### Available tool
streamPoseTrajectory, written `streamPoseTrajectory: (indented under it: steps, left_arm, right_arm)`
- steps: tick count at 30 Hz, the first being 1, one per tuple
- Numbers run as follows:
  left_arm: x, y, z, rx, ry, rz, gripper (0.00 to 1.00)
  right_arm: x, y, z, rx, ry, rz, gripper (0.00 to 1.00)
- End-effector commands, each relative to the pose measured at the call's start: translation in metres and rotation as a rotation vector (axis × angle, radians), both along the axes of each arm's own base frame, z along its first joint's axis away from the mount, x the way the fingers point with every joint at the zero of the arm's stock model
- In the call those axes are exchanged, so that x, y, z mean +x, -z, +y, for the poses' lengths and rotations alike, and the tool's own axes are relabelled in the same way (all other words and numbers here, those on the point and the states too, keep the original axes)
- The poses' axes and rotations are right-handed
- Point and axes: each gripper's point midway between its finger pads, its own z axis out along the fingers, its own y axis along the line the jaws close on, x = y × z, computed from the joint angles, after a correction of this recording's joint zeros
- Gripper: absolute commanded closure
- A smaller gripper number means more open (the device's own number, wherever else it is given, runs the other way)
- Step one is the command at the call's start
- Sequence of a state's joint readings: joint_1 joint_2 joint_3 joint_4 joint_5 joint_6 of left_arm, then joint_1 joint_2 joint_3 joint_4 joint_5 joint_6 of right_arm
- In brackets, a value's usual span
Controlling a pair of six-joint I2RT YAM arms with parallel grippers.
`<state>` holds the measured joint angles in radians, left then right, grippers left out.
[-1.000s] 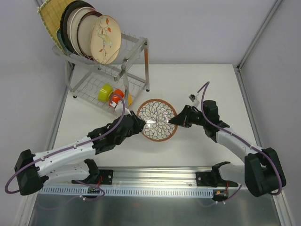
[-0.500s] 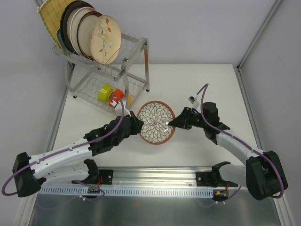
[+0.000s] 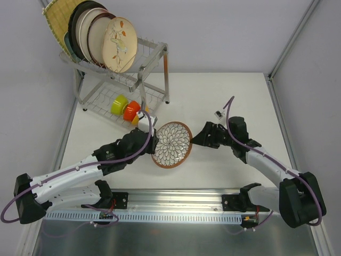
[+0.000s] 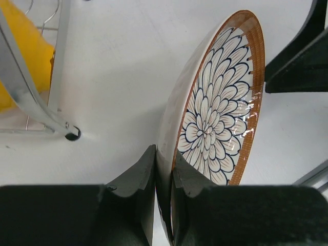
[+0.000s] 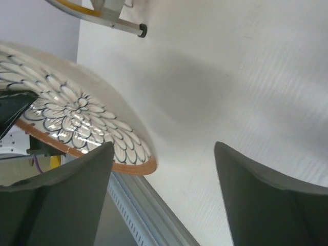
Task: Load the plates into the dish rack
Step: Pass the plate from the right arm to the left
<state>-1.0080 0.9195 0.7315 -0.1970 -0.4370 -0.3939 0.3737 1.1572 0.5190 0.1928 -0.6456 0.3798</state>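
1. From the overhead camera, the left gripper was clamped on the left rim of the white petal-pattern plate, which was tilted up off the white table. The right gripper sat just beside the plate's opposite rim, its jaws parted. Beyond the left gripper and to its left stood the dish rack, with several plates on edge in its upper tier. Small bowls lay in the lower tier, near the left gripper.
2. From the left wrist camera, the two black fingers were pinched tight on the plate's rim. The plate stood on edge, reaching away from the gripper, with its patterned face turned to the right. A rack leg and a yellow bowl lay ahead to the left.
3. From the right wrist camera, the fingers were spread wide and held nothing. The plate's brown rim lay close beside the left-hand finger, and whether it touched could not be told.
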Motion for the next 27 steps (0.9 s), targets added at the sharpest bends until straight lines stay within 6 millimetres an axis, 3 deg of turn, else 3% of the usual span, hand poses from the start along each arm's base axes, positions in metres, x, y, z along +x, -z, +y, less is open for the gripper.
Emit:
streamPoseTrajectory:
  steps: [1,4,9,10,12,13,15,16,18,19,20,24,25,27]
  left_arm:
    - [0.01,-0.102,-0.03,-0.159,0.134,-0.252,1.0]
    - [0.01,-0.125,-0.035,-0.136,0.195,-0.337,1.0]
    - [0.018,-0.167,-0.036,-0.063,0.227,-0.473,1.0]
    - [0.02,-0.184,-0.035,-0.053,0.229,-0.518,1.0]
    - [0.025,-0.194,-0.039,-0.028,0.231,-0.546,1.0]
    - [0.027,-0.21,-0.038,-0.017,0.23,-0.587,1.0]
    - [0.035,-0.216,-0.043,0.018,0.22,-0.608,1.0]
    - [0.038,-0.231,-0.041,0.03,0.21,-0.641,1.0]
    - [0.046,-0.233,-0.051,0.057,0.219,-0.651,1.0]
    - [0.048,-0.247,-0.052,0.048,0.216,-0.674,1.0]
    - [0.053,-0.245,-0.058,0.056,0.221,-0.67,1.0]
    - [0.065,-0.276,-0.065,0.049,0.207,-0.729,1.0]
    - [0.066,-0.298,-0.06,0.041,0.186,-0.77,1.0]
    - [0.076,-0.312,-0.061,0.051,0.164,-0.795,1.0]
  right_arm:
    - [0.017,-0.021,-0.015,-0.068,0.077,-0.106,0.12]
    - [0.026,-0.019,-0.034,-0.139,0.169,-0.103,0.01]
    - [0.035,-0.037,-0.068,-0.145,0.312,-0.122,0.0]
    - [0.033,-0.05,-0.071,-0.123,0.32,-0.155,0.0]
    - [0.033,-0.068,-0.078,-0.099,0.345,-0.186,0.0]
    - [0.032,-0.078,-0.08,-0.085,0.344,-0.21,0.0]
    - [0.027,-0.108,-0.082,-0.053,0.341,-0.291,0.0]
    - [0.024,-0.118,-0.081,-0.045,0.33,-0.319,0.0]
    - [0.017,-0.141,-0.081,-0.03,0.312,-0.39,0.0]
    - [0.014,-0.145,-0.081,-0.036,0.301,-0.408,0.01]
    - [0.011,-0.15,-0.081,-0.035,0.298,-0.426,0.0]
    - [0.01,-0.152,-0.091,-0.082,0.337,-0.461,0.0]
    - [0.01,-0.147,-0.093,-0.097,0.342,-0.456,0.0]
    - [0.009,-0.144,-0.094,-0.106,0.347,-0.452,0.0]
